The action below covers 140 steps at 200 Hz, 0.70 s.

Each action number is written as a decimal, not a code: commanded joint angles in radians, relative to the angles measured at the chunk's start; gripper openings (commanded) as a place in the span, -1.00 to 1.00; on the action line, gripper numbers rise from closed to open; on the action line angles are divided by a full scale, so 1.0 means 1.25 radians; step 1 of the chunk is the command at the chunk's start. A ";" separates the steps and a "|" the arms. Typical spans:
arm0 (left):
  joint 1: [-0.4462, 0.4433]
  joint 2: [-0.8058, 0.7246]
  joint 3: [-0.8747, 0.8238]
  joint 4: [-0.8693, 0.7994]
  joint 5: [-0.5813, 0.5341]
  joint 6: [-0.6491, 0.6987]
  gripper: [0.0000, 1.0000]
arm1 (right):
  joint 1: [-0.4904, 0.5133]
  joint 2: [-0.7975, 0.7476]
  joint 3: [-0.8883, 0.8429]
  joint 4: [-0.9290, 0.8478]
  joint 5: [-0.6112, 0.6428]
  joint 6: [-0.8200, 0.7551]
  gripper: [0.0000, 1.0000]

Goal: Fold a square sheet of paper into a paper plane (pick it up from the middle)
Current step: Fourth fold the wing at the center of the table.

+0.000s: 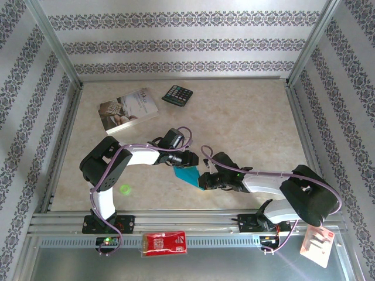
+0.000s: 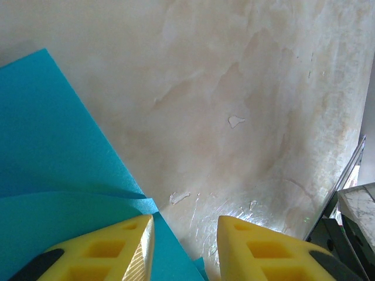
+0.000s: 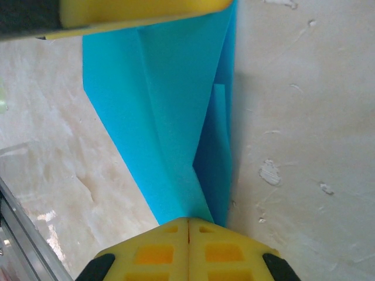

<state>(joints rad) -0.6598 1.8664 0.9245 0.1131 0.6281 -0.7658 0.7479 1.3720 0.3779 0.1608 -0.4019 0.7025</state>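
from above, both arms meet over the blue paper (image 1: 188,174), part-folded near the front middle of the table (image 1: 246,123), with the left gripper (image 1: 186,160) at its far edge and the right gripper (image 1: 205,180) at its right end; the book (image 1: 128,110) and calculator (image 1: 177,95) sit well back. left wrist view: yellow fingers (image 2: 111,249) parted, released, one over the paper's edge, the other over bare table. right wrist view: jaws clenched tight together, the paper's narrow folded end running in at their tips. nipped or just pressed, i can't tell.
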 commanded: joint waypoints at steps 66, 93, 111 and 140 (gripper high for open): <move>0.012 0.030 -0.012 -0.048 -0.037 0.027 -0.33 | -0.015 -0.080 0.034 -0.025 -0.047 0.011 -0.86; 0.012 0.030 -0.011 -0.046 -0.036 0.026 -0.33 | -0.006 -0.043 0.063 -0.012 -0.052 0.008 -0.86; 0.012 0.030 -0.011 -0.047 -0.036 0.026 -0.33 | -0.007 -0.004 0.077 -0.005 -0.050 -0.004 -0.86; 0.012 0.029 -0.009 -0.048 -0.036 0.025 -0.34 | -0.017 0.049 0.080 0.008 -0.049 -0.025 -0.88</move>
<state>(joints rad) -0.6594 1.8664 0.9245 0.1131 0.6285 -0.7654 0.7353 1.3884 0.4641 0.1555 -0.4538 0.7033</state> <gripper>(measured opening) 0.332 0.067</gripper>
